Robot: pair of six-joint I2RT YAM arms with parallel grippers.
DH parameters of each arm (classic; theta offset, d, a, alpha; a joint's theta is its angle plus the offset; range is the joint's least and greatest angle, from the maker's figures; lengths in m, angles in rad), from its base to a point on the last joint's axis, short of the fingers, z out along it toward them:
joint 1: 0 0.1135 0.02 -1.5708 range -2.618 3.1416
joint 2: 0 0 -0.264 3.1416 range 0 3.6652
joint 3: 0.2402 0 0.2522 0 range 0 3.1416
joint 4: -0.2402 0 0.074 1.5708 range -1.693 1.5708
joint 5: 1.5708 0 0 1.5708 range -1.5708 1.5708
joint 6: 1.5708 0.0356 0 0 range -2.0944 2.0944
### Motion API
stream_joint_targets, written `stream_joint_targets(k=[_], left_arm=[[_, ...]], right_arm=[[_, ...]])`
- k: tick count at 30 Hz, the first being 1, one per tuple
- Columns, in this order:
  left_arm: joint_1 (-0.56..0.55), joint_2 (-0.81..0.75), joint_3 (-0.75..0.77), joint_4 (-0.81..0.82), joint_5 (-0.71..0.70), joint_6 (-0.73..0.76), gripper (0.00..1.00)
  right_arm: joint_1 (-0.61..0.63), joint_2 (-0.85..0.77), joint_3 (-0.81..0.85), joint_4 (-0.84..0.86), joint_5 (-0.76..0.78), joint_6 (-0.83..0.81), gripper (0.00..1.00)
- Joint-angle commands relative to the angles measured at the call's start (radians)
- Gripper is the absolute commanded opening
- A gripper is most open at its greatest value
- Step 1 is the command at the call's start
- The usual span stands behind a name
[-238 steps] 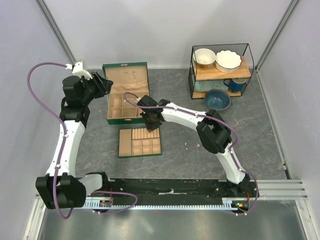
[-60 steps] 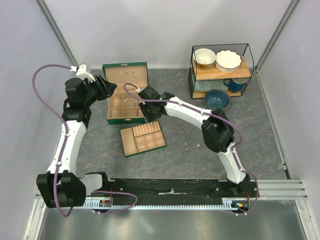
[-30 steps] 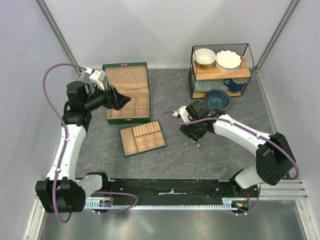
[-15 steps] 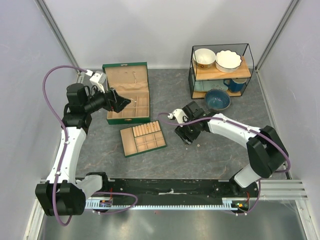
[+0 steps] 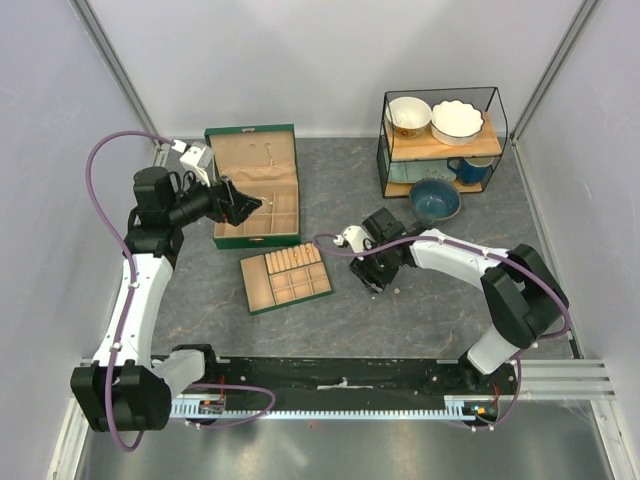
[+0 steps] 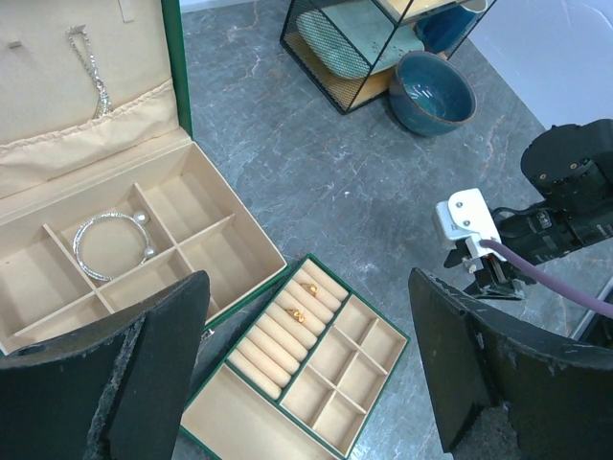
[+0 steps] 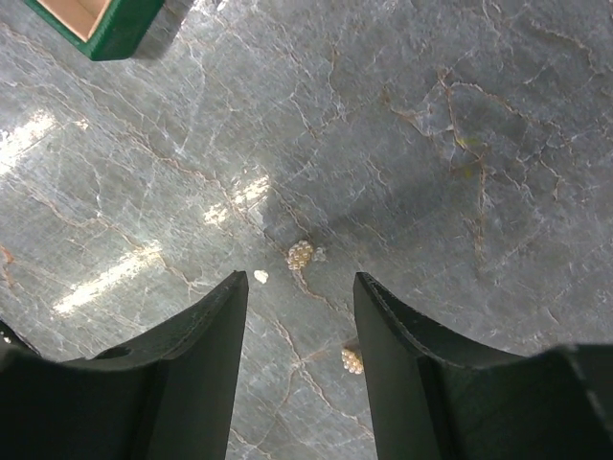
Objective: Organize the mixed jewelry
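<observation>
Right gripper (image 7: 299, 283) is off the box (image 5: 256, 240) now, jaws partly open straddling a pale stud (image 7: 300, 254) to pinch it (left gripper (image 5: 246, 203) waits wide open).

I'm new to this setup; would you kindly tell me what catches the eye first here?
The open green box at the far left, a silvery bangle in one compartment. Centre stage, the right claw hangs over a tiny pale beaded stud. A wire shelf of bowls stands far right.
</observation>
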Motion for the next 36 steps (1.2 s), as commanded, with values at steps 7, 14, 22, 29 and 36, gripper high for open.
stream_joint_targets(k=[7, 14, 22, 29, 36], left_arm=[[0.000, -0.012, 0.002, 0.017, 0.004, 0.035, 0.92], [-0.002, -0.010, 0.001, 0.020, 0.004, 0.037, 0.92], [0.000, -0.013, -0.005, 0.022, 0.004, 0.038, 0.92], [0.000, -0.019, -0.005, 0.022, 0.006, 0.038, 0.92], [-0.002, -0.018, -0.008, 0.023, 0.006, 0.040, 0.92]], right_arm=[[0.020, 0.037, -0.003, 0.056, -0.013, -0.011, 0.54], [0.039, 0.054, -0.005, 0.059, 0.011, -0.007, 0.49], [0.042, 0.057, -0.011, 0.062, 0.036, -0.005, 0.47], [0.047, 0.058, -0.011, 0.064, 0.057, -0.001, 0.43], [0.051, 0.047, -0.020, 0.059, 0.089, 0.004, 0.40]])
